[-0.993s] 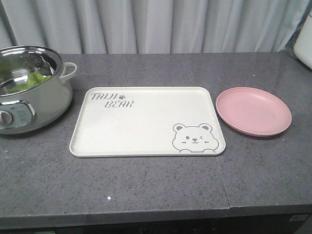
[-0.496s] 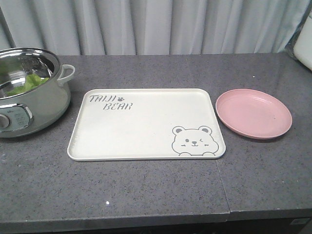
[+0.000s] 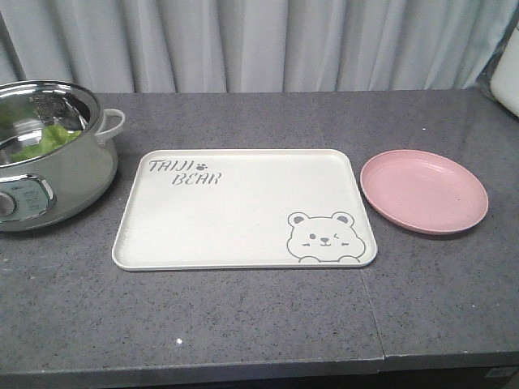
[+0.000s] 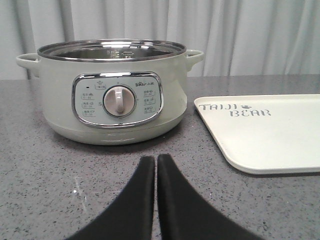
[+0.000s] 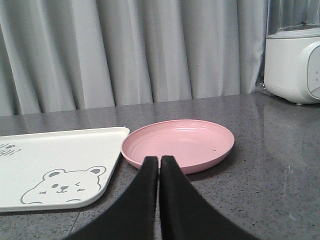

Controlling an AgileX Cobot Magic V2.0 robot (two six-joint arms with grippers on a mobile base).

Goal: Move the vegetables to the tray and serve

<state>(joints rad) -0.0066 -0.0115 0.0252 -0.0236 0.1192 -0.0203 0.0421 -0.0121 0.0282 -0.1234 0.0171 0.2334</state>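
Grey tabletop, left fingers pressed together, pot holding vegetables beyond them, tray to their right, right fingers also pressed together, pink plate just beyond

I read "TAIJI BEAR" in grey capitals on the cream tray, at its top left corner. The cooker panel says "Bear" above the dial — the smaller labels are illegible.
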